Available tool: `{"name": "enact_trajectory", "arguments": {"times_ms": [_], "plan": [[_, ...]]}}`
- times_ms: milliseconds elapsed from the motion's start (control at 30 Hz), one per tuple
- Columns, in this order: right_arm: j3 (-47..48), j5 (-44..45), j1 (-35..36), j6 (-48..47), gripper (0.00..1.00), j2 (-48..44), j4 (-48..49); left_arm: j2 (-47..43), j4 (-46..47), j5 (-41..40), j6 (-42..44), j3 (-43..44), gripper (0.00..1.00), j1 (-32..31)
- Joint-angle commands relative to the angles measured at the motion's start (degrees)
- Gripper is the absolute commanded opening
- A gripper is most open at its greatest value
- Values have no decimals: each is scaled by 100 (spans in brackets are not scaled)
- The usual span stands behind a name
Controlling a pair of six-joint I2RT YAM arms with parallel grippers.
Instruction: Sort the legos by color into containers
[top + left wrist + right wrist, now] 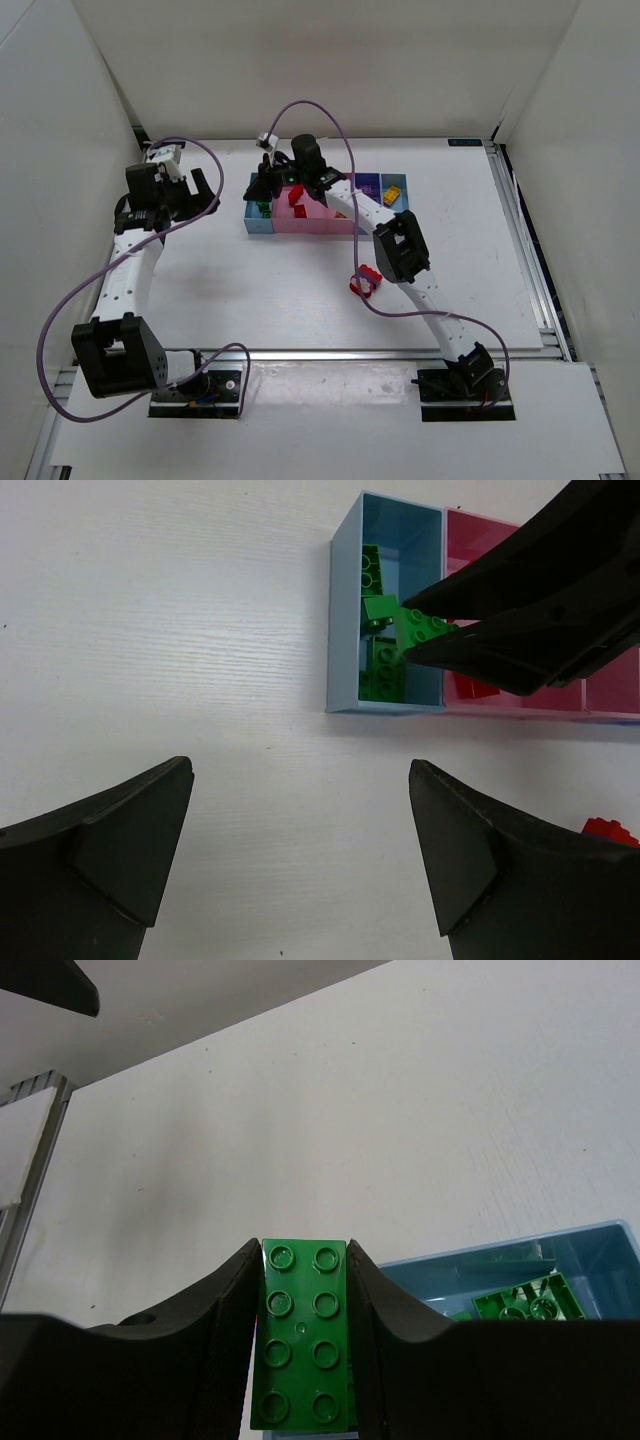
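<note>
The right gripper (404, 628) has its black jaws clamped on the long sides of a glossy green lego (303, 1360), two studs by four. It holds the lego over the light blue bin (343, 630), a smooth-walled rectangle at the left end of the containers (320, 228) near the worktop's far edge, where other green legos (378, 675) lie. The left gripper (300, 770) has its jaws wide apart over the white, faintly grained worktop (150, 630).

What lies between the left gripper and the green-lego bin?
Only bare table, from left gripper to light blue bin, in the left wrist view.
</note>
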Motion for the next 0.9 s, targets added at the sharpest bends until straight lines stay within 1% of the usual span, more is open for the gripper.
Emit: {"name": "enact_trajectory", "arguments": {"times_ms": [0,100,167,200,300,400,433,500,567,667,767,867], "plan": [[256,-23,40,-128,25,209,180,-30,181,150,65,-14,99,23],[292,-6,48,-155,40,270,232,-21,234,185,12,-67,99,23],[309,3,31,-172,43,297,241,-21,269,186,3,-76,99,31],[309,12,31,-164,48,306,241,-30,295,186,-5,-102,99,23],[318,-15,40,-146,52,315,302,-21,322,221,-14,-102,99,32],[318,-23,40,-76,61,323,381,-21,339,238,-14,-111,99,23],[327,-23,40,-67,74,315,399,-21,365,238,-6,-128,100,31],[353,-23,48,-58,87,315,443,-48,409,256,-5,-155,99,23],[362,-6,40,-67,96,280,539,-56,471,326,21,-172,99,23],[458,55,48,38,99,236,715,-30,559,396,-14,-207,99,23],[476,160,31,187,99,122,952,-21,638,397,-14,-199,99,23],[301,363,40,302,99,-71,1286,-21,708,502,56,-207,99,23]]}}
